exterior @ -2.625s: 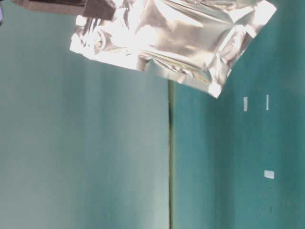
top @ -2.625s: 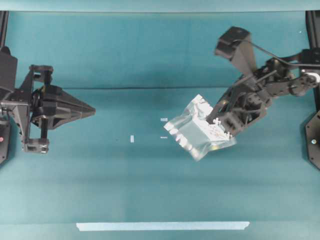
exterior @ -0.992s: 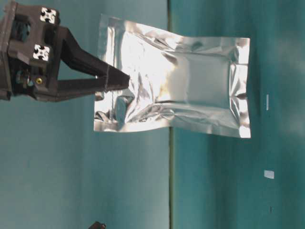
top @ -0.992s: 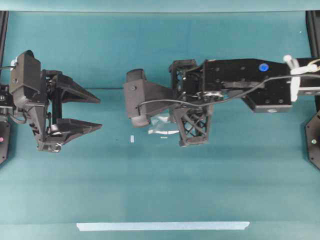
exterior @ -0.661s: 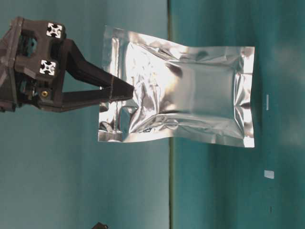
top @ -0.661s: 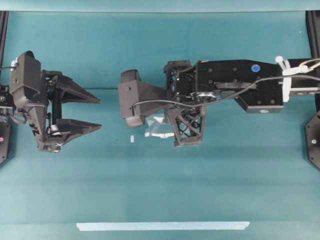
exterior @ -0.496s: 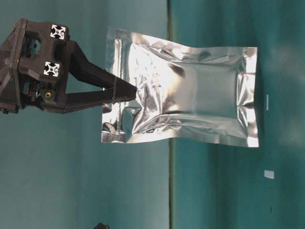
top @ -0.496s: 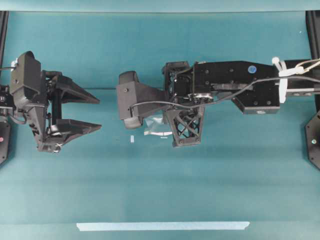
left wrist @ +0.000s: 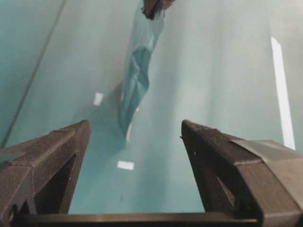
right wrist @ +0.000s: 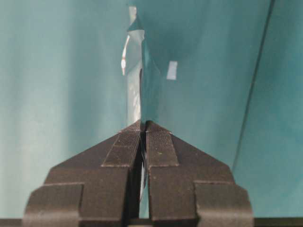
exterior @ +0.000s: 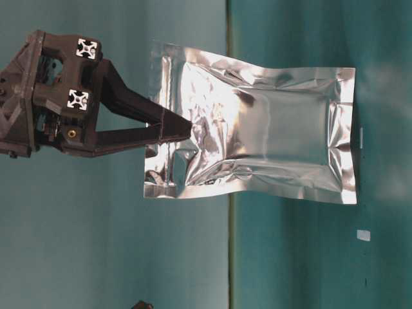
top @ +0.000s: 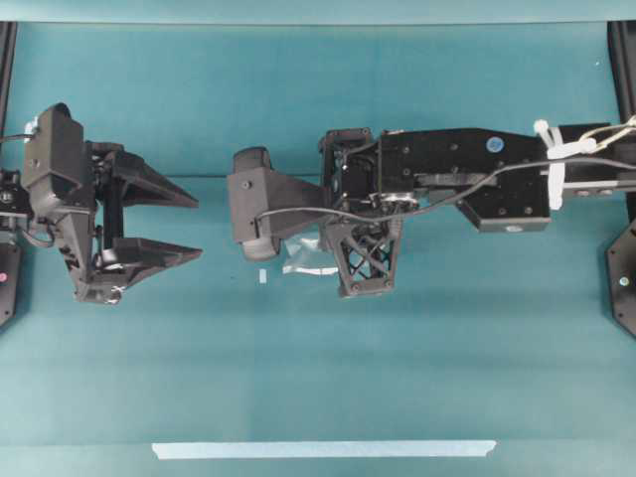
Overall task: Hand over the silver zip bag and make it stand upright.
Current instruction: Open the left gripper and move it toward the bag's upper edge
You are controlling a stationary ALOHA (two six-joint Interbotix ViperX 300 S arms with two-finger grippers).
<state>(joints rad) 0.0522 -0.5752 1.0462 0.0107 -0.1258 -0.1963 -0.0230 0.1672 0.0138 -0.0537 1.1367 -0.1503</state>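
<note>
A: Right gripper [exterior: 183, 132] clamped tight on one short edge of the silver zip bag [exterior: 257, 141]; pinched at the strip end, body of the bag left free beyond the tips. In the right wrist view, closed tips with the foil sandwiched between, seen edge-on.

B: Reason for that hold?

A: Judged: grabbed by the edge so the wide faces stay bare for the other side to take. Bag hanging clear below the right gripper, above the tabletop [top: 318, 378], no contact visible with it.

B: Left gripper?

A: Left gripper [top: 194, 224] spread wide, nothing between its fingers, well apart from the bag and facing it. In the left wrist view, bag straight ahead of the open tips, presenting its thin edge. Judged: waiting pose for the handover, opening lined up to close across the two faces.

B: Orientation of the bag?

A: Long axis running straight out from the right gripper tips, in line with the fingers; pinched short edge nearest the right gripper, opposite short edge farthest from it, pointing down at the tabletop. Flat faces turned sideways, edge toward the left gripper. Foil crinkled near the grip, smoother toward the far end.

B: Other items?

A: Pale tape strip [top: 323, 449] on the tabletop, well off to one side of both grippers.
</note>
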